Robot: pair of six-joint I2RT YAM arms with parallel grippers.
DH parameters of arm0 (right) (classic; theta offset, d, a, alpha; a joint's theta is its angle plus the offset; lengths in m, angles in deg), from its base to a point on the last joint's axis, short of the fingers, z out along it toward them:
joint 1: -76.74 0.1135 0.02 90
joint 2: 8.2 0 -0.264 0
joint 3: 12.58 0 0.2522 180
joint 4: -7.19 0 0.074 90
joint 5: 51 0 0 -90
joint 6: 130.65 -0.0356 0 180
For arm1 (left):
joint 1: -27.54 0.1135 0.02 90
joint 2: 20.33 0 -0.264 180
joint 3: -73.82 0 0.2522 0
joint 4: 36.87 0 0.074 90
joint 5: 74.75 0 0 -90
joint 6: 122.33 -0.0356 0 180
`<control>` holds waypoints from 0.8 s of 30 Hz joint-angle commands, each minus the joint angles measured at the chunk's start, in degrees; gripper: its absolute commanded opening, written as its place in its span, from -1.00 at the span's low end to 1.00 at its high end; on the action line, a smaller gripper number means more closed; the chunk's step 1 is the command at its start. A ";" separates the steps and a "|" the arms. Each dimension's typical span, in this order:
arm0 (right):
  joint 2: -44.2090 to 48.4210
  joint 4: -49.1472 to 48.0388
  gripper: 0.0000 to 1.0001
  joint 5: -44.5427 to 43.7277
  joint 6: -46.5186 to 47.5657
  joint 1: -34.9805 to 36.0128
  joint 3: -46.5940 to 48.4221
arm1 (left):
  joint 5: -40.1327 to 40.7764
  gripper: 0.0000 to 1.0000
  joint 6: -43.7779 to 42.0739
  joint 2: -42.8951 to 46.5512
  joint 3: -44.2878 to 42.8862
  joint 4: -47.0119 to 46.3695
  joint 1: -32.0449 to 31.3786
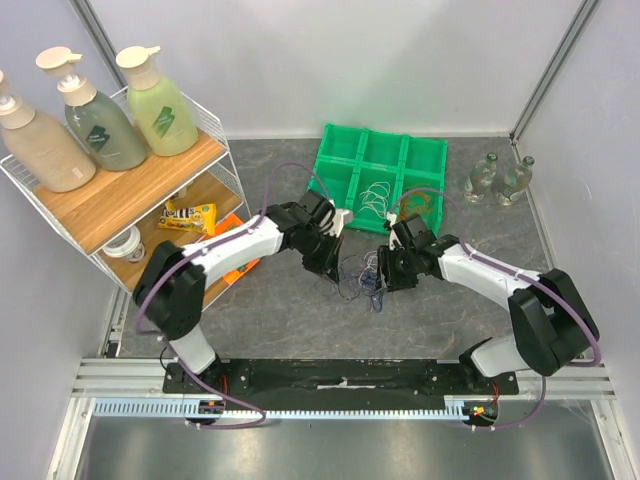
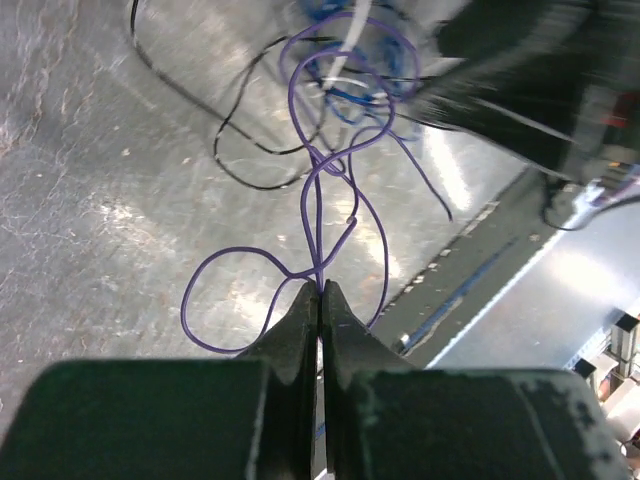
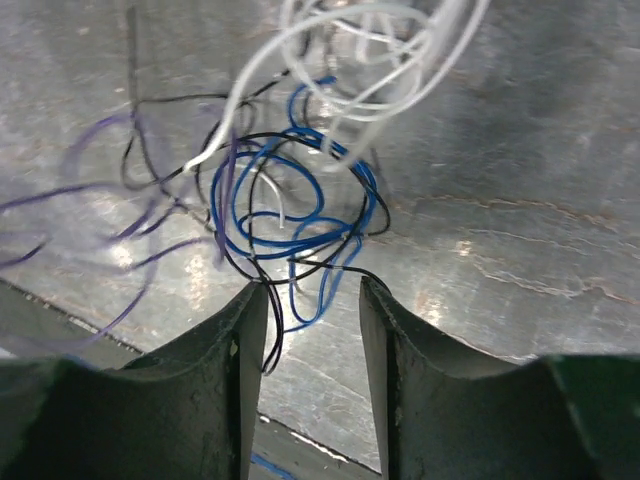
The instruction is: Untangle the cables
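Pinching a purple cable (image 2: pixel 311 225), the left jaws are clenched, while the right jaws gape astride a blue cable (image 3: pixel 300 238) and a black cable (image 3: pixel 325 262) over the desk (image 3: pixel 520 200).

I've got the cables (image 1: pixel 362 280) bunched on the table (image 1: pixel 280 312), centre, just in front of the tray (image 1: pixel 338 150). L gripper (image 1: pixel 332 265) is at the bunch's left edge and R gripper (image 1: pixel 386 275) at its right, bunch btwn them. L wrist cam: one of them is pinched btwn the tips, the rest lie beyond. R wrist cam: several cross the gap btwn the spread fingers (image 3: pixel 245 380). Two more coils (image 1: pixel 376 197) lie in the tray's near row, mid and right compartments. Rack (image 1: pixel 130 195) stands far left w/ pump bottles (image 1: pixel 95 125) on top and packets (image 1: pixel 190 212) on the lower shelf. Small bottles (image 1: pixel 500 178) stand right of the tray.
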 commanded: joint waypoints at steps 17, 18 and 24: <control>6.25 15.01 -0.73 -31.01 3.50 0.19 3.51 | -1.68 -0.96 1.00 13.08 -24.62 11.94 0.14; 7.65 15.28 -0.44 -28.56 4.56 0.10 4.04 | -1.85 -0.96 0.92 13.17 -24.53 11.94 0.32; 15.65 21.16 0.38 -22.21 5.53 0.19 13.78 | -4.83 -0.96 2.23 13.44 -25.50 10.29 0.76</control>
